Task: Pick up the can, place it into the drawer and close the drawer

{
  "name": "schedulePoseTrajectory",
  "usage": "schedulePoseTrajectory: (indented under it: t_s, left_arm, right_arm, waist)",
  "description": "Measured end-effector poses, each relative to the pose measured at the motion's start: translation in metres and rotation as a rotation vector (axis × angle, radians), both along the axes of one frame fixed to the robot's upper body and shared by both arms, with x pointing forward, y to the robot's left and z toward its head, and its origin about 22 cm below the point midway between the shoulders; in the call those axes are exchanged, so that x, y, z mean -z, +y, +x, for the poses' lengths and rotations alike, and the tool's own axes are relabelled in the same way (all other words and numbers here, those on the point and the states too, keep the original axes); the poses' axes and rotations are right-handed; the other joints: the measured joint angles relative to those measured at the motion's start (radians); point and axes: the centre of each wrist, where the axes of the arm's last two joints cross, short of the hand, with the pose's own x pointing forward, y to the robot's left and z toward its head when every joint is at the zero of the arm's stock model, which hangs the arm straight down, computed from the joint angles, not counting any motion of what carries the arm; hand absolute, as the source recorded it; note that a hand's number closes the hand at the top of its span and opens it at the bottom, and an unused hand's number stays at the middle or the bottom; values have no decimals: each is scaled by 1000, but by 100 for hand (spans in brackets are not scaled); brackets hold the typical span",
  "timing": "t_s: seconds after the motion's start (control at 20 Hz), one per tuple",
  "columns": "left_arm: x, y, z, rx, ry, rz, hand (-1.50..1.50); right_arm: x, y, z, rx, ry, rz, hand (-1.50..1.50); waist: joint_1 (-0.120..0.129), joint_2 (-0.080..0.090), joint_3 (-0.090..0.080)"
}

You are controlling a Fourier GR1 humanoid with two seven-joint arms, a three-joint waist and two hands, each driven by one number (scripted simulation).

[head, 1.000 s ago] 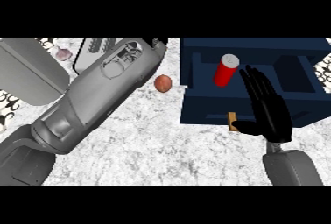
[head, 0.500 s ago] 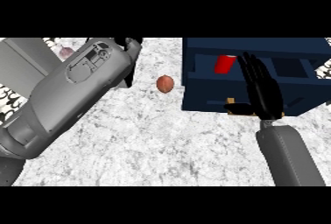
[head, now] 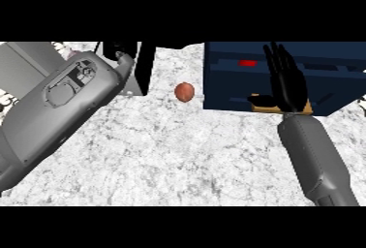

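Right hand (head: 286,82) flat against the dark blue drawer (head: 229,82) front, fingers straight, holding nothing; left hand (head: 121,50) unreadable.

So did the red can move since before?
Yes. The red can now shows only as a small sliver inside the dark blue drawer, nearer the view's top edge. The right hand sits flat against the drawer.

The can (head: 248,63) lies in the drawer (head: 229,92) at the counter's (head: 186,155) right; an egg-shaped object (head: 184,92) sits just left of it.
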Motion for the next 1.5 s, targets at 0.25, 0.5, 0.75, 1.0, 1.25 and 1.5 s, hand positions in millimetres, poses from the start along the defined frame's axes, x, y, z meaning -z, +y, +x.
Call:
schedulePoseTrajectory:
  t_s: [0.25,0.5,0.75,1.0,1.25,1.5]
  left_arm:
    - [11,13,-9,2,11,10,-150]
    - [23,23,-19,9,16,12,-150]
    - [35,34,-30,20,22,21,-150]
    - [42,41,-36,16,24,27,-150]
    - [46,48,-41,19,18,29,-150]
    - [54,53,-48,25,21,22,-150]
  right_arm:
    - [-7,1,22,39,-16,8,-150]
    - [-13,14,37,60,-25,17,-150]
    - [-22,17,47,75,-42,23,-150]
    - [-34,19,57,72,-13,11,-150]
    - [-40,20,61,59,11,11,-150]
    - [-42,20,62,18,1,60,-150]
  waist:
    - [10,13,6]
    - [11,20,13]
    - [15,21,14]
    - [17,29,16]
    - [14,35,17]
    - [11,37,17]
